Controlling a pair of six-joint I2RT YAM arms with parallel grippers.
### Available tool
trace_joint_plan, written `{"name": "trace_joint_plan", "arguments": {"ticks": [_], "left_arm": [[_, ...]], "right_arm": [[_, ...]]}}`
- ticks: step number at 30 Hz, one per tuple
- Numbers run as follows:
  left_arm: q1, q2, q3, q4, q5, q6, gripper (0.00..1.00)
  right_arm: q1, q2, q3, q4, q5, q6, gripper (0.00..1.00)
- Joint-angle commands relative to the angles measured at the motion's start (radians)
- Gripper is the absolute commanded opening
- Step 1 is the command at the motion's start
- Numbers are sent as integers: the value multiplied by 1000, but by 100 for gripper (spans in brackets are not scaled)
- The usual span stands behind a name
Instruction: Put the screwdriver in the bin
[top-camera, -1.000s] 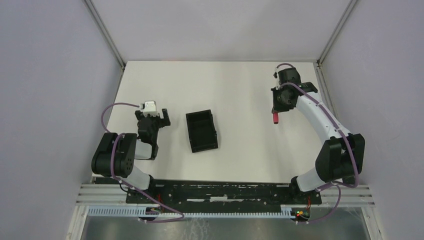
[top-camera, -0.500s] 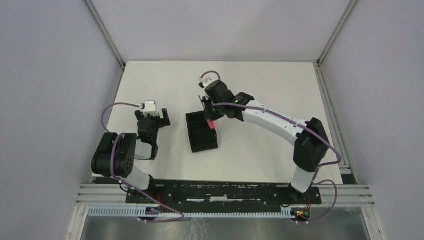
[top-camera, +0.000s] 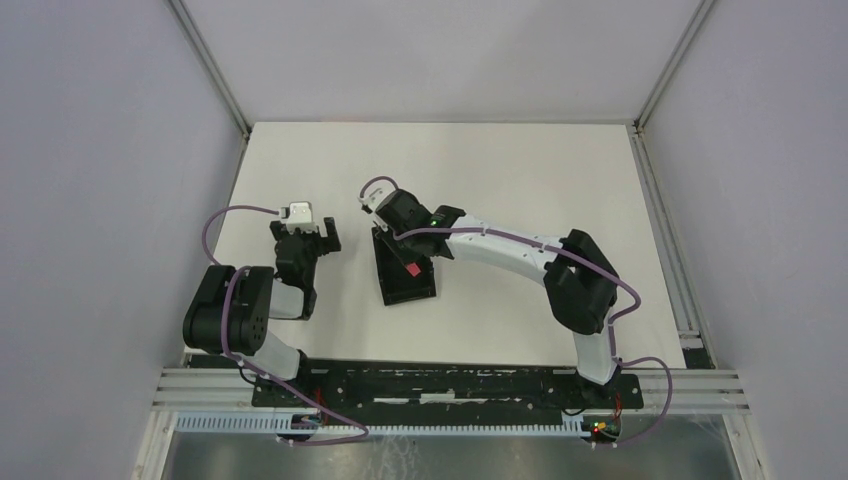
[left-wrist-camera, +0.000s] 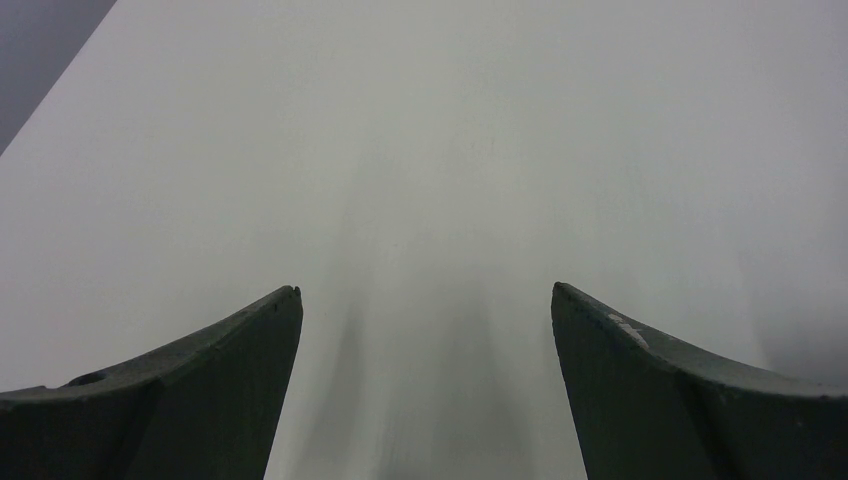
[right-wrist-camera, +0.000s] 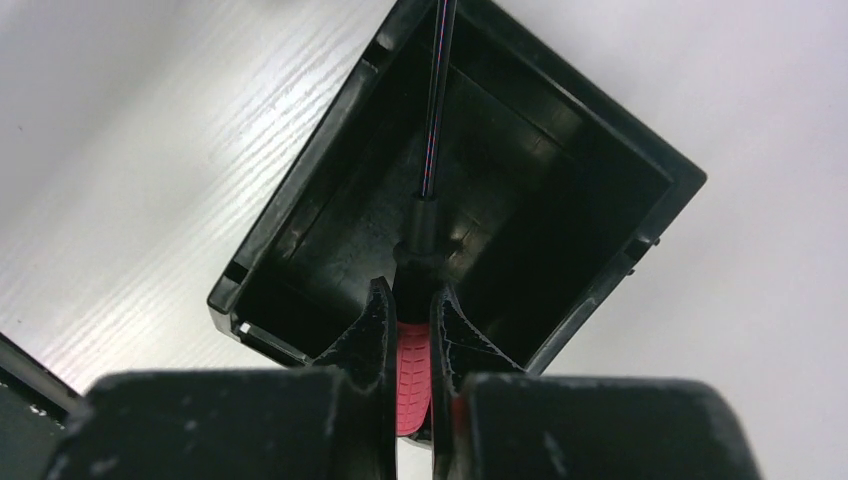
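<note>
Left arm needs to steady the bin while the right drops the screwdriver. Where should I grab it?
Probably the bin's left long wall, toward its near end, from straight above, one finger inside and one outside. The wall is thin and upright, it faces the open left gripper, and the right gripper, shut on the screwdriver, is over the far end.

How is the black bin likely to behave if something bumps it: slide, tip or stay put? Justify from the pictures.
The bin looks like thin, open-topped plastic, so it is probably light. Sitting flat on the smooth table, it would likely slide rather than resist. Its base looks broader than its walls are tall, so tipping seems unlikely.
</note>
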Motion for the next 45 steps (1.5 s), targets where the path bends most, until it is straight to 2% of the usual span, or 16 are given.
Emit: {"name": "trace_joint_plan", "arguments": {"ticks": [1, 5, 7, 9, 11, 20, 22, 24, 28, 31, 39, 45], "left_arm": [[3, -13, 5, 28, 8, -15, 100], [3, -13, 5, 28, 8, -15, 100], [3, -13, 4, 28, 9, -15, 100], [4, -13, 4, 28, 8, -16, 100], [3, -13, 4, 28, 8, -15, 100], [4, -13, 4, 28, 8, -15, 100], [4, -13, 4, 28, 9, -15, 100], [3, -13, 3, 28, 8, -15, 100], [4, -13, 4, 28, 8, -15, 100], [3, -13, 4, 28, 8, -15, 100], [3, -13, 4, 28, 9, -15, 100], [4, -13, 4, 28, 8, -15, 100]], "right_arm": [[6, -10, -43, 58, 31, -34, 0], [8, -7, -78, 74, 29, -29, 0], [10, 1, -77, 71, 25, -26, 11], [11, 4, -62, 66, 28, -20, 27], [15, -1, -48, 62, 44, -6, 37], [16, -111, -21, 95, 81, 33, 47], [15, -149, -22, 99, 93, 32, 62], [15, -196, -41, 102, 140, 36, 98], [6, -356, -190, 185, 298, 10, 98], [-36, -469, -313, 214, 360, -11, 98], [-321, -842, -811, 398, 376, 28, 98], [-463, -1040, -1157, 592, 418, 29, 98]]}}
